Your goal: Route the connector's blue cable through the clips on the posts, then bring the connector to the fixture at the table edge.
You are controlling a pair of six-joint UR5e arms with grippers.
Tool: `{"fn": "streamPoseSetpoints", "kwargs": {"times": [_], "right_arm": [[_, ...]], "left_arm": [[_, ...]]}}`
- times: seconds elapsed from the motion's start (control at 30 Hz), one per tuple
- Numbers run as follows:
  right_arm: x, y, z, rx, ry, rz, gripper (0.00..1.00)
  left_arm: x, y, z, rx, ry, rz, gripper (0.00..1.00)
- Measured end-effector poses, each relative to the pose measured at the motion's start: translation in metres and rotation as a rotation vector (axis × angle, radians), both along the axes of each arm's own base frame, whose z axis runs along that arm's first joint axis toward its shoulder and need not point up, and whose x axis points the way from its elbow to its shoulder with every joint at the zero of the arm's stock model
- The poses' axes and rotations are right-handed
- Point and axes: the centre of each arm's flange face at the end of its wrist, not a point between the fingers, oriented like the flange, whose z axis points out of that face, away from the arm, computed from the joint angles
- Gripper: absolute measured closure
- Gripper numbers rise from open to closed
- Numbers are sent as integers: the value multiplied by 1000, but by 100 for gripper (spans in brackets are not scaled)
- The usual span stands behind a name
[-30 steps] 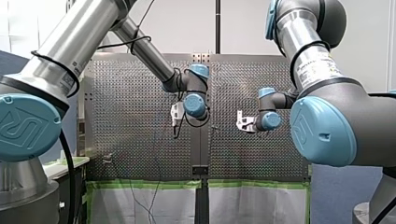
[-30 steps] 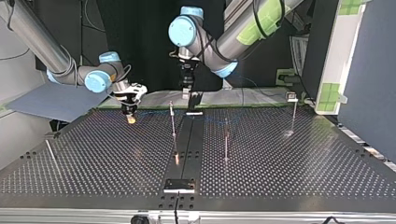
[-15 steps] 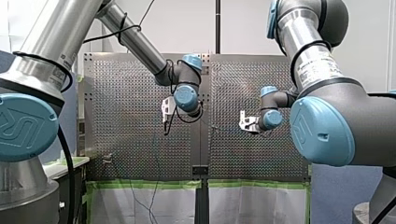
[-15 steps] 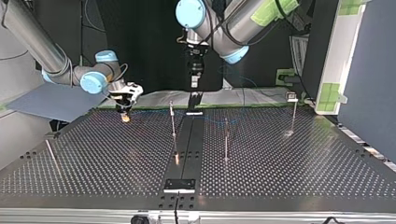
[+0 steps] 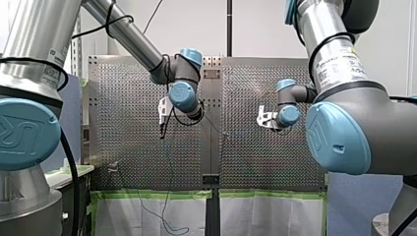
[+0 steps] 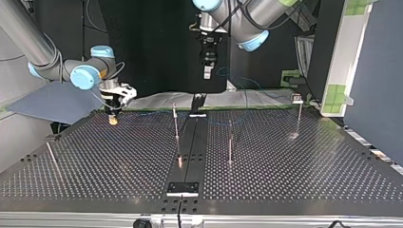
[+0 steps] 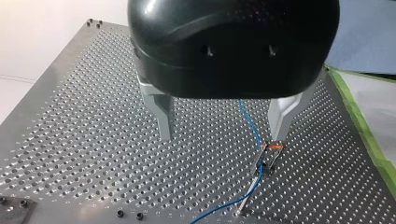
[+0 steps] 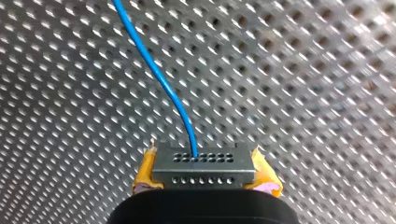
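Observation:
My right gripper is shut on a small grey connector, held between its yellow pads. The blue cable leaves the connector and runs ahead over the perforated table. In the top view my right gripper hangs low over the table's far left part. My left gripper is open with nothing between its metal fingers; it hovers high above the far edge. Below one finger the blue cable passes through the orange clip on a thin post. The fixture sits at the near table edge.
Thin posts stand on the table: one left of the black middle strip, one right of it, one far right. A blue-grey board lies beyond the left edge, and a white panel stands at the right.
My left gripper rose and shifted toward the top view's right, away from the table. My right gripper carried the connector toward the top view's left.

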Motion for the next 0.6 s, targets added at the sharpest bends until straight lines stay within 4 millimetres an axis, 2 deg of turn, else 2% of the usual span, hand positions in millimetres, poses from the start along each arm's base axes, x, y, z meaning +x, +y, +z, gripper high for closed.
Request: {"fn": "streamPoseSetpoints", "kwargs": {"times": [0.33,0.6], "right_arm": [[-34,-5,48,-49,40,-117,100],[-79,-13,94,-103,68,-202,100]], "left_arm": [[-25,24,7,4,-3,0,1],[-44,45,10,25,-7,25,1]]}}
